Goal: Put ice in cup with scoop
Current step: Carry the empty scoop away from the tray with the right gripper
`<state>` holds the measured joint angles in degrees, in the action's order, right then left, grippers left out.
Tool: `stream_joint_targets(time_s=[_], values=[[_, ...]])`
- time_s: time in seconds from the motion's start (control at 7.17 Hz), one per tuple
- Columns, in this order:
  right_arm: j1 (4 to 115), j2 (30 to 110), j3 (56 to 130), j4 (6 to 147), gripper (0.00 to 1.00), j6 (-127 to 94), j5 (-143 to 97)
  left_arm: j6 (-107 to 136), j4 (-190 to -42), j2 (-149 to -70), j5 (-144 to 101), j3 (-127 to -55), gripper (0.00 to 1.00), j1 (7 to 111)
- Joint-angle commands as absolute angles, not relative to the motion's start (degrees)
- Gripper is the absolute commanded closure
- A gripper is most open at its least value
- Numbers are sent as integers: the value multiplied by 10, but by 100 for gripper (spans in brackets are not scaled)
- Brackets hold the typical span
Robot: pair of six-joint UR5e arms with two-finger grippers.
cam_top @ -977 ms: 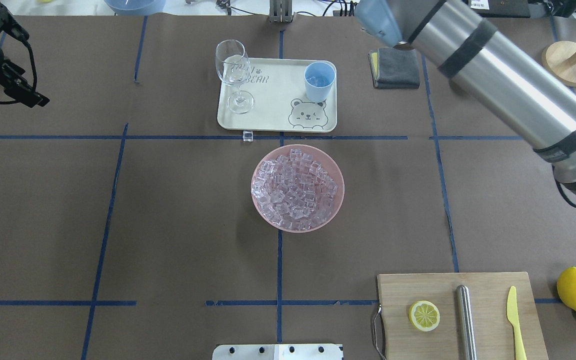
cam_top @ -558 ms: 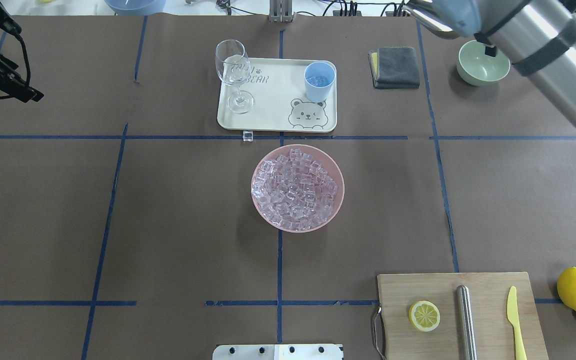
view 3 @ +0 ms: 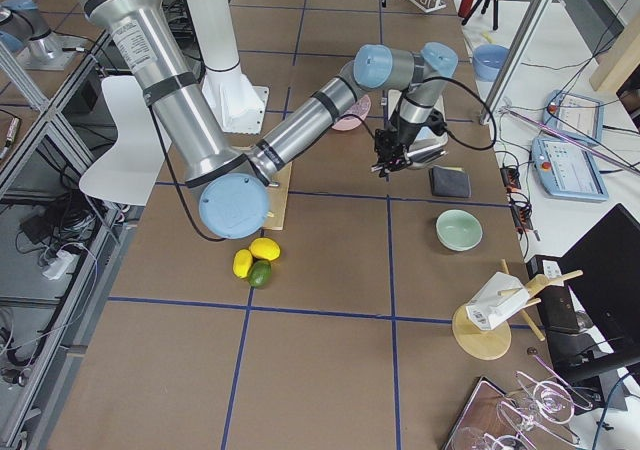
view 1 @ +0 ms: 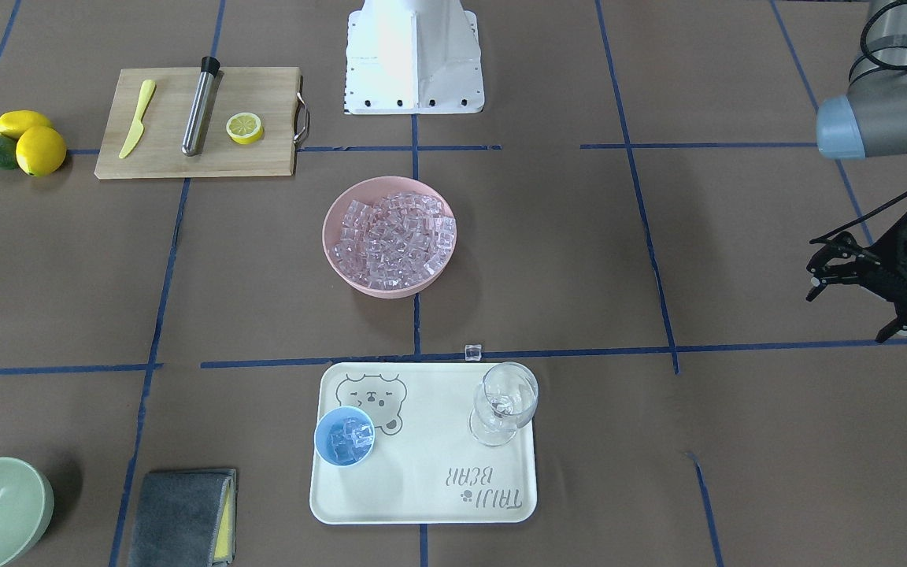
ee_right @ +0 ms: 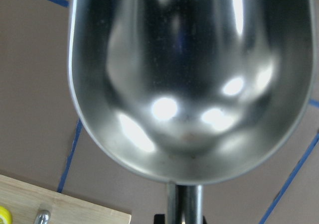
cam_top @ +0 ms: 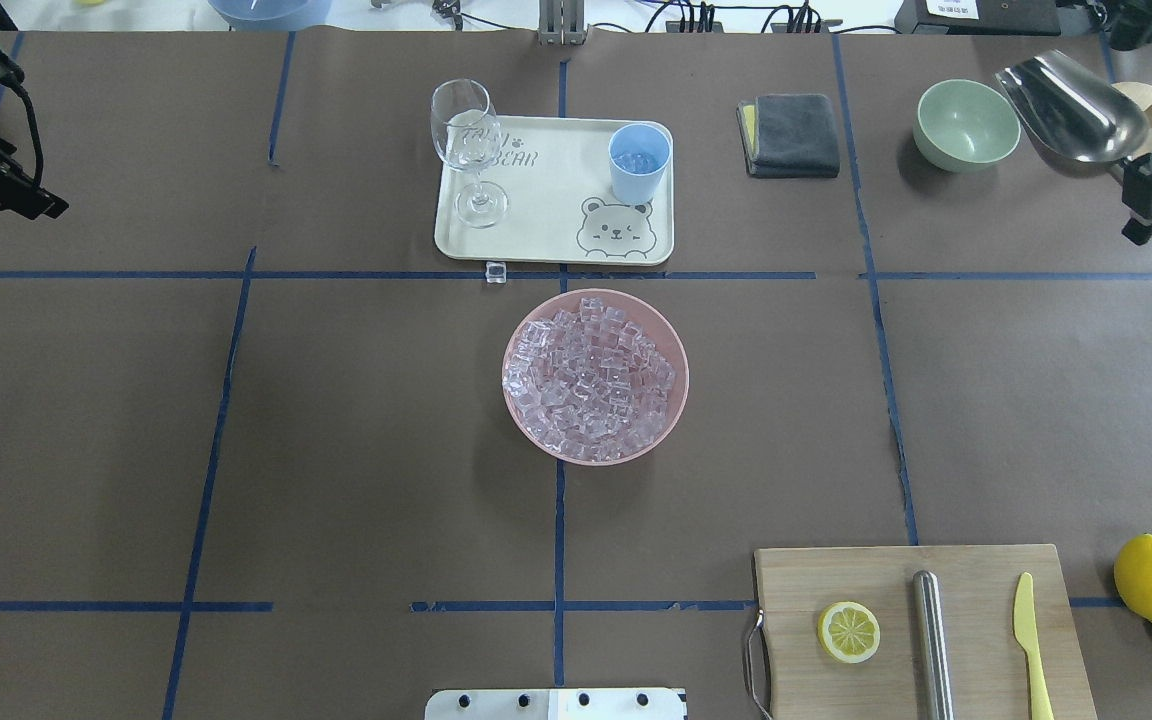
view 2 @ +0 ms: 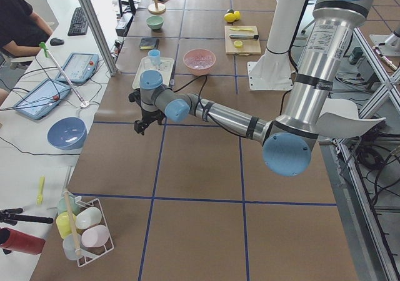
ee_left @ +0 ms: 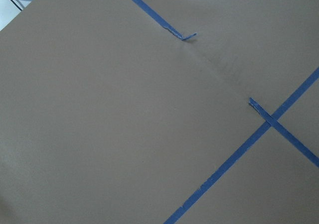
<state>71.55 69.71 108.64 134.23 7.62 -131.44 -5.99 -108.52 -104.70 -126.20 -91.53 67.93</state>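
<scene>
The light blue cup [cam_top: 639,161] stands on the cream tray [cam_top: 546,235] with a few ice cubes inside; it also shows in the front view [view 1: 344,438]. The pink bowl [cam_top: 674,345] at mid-table is heaped with ice [cam_top: 591,380]. One loose ice cube [cam_top: 496,271] lies in front of the tray. My right gripper [cam_top: 1144,200] is shut on the handle of the silver scoop [cam_top: 1071,108], held in the air at the far right by the green bowl. The scoop's trough [ee_right: 187,79] is empty. My left gripper [view 1: 813,277] is open and empty at the far left.
A wine glass [cam_top: 466,140] stands on the tray. A pale green bowl [cam_top: 966,125] and a grey cloth [cam_top: 791,135] lie at the back right. A cutting board [cam_top: 921,630] holds a lemon slice, a steel cylinder and a yellow knife, with lemons [cam_top: 1151,580] beside it.
My right arm has swung further right, carrying the scoop, which now shows by the green bowl. The left gripper has drifted slightly left.
</scene>
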Motion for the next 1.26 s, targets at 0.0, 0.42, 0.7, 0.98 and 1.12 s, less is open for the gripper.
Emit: stream_joint_targets(time_s=[0.0,0.42,0.7,0.98,1.12], values=[[715,834,1149,1271,100,17,-1339,-61,-1086,-1045,-1262,-916,0,679],[689,949,1156,1059,100,-167,-1345,-58,-1086,-1046,-1262,-918,0,679],[634,983,1144,950,100,-267,-1342,-58,-1086,-1048,-1262,-918,0,677],[586,1008,1091,846,100,-281,-1336,-57,-1086,-1051,-1262,-916,0,677],[547,1009,1072,799,100,-347,-1313,-57,-1086,-1053,-1261,-917,0,677]])
